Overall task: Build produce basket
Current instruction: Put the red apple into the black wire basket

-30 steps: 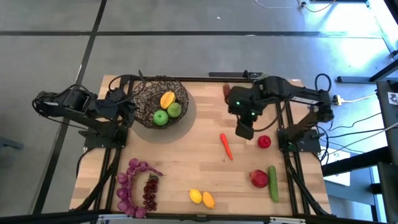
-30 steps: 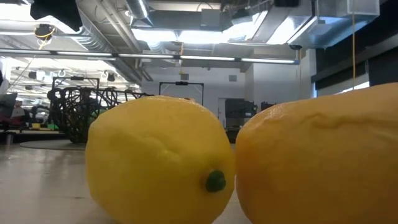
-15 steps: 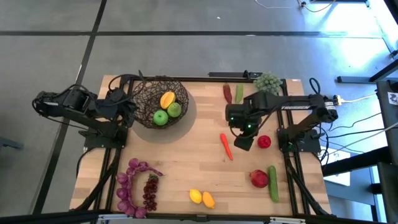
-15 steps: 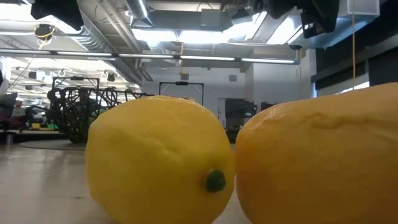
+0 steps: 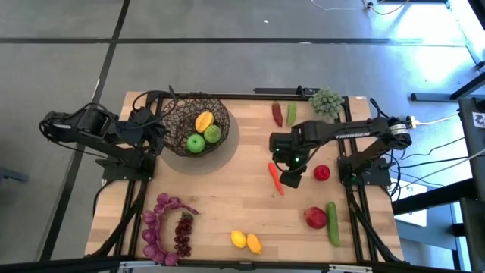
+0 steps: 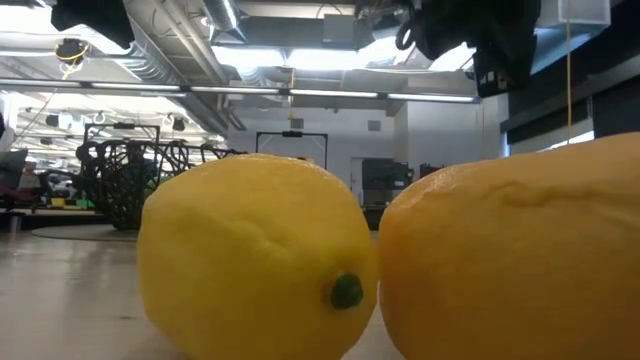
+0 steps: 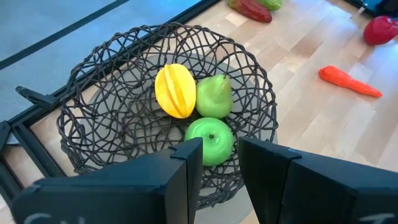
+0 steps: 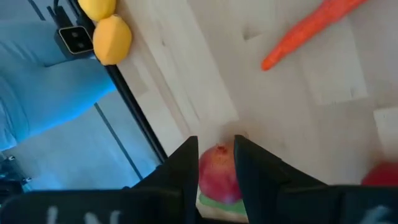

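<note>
Checking the table from my station, I find the basket (image 5: 195,125) at the far left, with a mango (image 5: 204,120), a green apple and a green pear (image 5: 196,142) in it. My left gripper (image 7: 214,171) waits beside it, fingers slightly apart, empty. My right gripper (image 5: 290,179) hangs just beside the carrot (image 5: 276,179), fingers narrowly parted, holding nothing. Lemons (image 5: 245,241) lie at the near edge.

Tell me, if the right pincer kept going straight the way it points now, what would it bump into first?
Probably the red pomegranate: it sits right between the right pincer's fingers in the wrist view, with the cucumber beside it. Depth is hard to judge.
</note>
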Robot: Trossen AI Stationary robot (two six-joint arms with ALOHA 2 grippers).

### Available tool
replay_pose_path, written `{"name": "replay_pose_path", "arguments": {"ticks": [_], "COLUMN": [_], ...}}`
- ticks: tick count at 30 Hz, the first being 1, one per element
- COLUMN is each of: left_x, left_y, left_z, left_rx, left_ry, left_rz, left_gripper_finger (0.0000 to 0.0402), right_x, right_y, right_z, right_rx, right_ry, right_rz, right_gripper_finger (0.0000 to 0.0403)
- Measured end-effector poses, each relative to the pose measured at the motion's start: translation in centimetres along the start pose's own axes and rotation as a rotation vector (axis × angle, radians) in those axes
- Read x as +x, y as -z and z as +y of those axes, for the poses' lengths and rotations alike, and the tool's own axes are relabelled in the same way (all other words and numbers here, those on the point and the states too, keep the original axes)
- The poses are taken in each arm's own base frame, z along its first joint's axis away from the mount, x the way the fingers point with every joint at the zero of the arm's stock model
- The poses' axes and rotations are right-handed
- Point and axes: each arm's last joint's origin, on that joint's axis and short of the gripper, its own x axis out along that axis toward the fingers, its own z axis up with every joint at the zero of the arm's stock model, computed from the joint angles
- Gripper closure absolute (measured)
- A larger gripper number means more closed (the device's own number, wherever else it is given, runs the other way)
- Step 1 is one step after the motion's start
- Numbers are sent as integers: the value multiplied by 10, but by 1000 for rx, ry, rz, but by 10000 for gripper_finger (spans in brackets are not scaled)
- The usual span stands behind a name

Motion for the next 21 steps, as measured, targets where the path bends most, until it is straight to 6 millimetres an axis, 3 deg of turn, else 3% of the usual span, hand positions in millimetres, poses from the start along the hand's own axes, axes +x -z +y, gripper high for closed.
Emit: {"name": "replay_pose_path", "arguments": {"ticks": [8,16,21], "left_x": [0,0,0], "left_y": [0,0,0], "left_z": [0,0,0], "left_rx": [0,1,1], "left_ry": [3,5,5], "left_rz": [4,5,6], "left_gripper_finger": [309,309,309], "right_x": [5,5,6], "right_y": [-5,-5,-6], "right_z": [0,0,-1], "right_rx": [-59,-91,-83], "right_ry": [-48,-39,-9], "right_rz": [-33,-37,-51], "right_gripper_finger": [308,346,349]}}
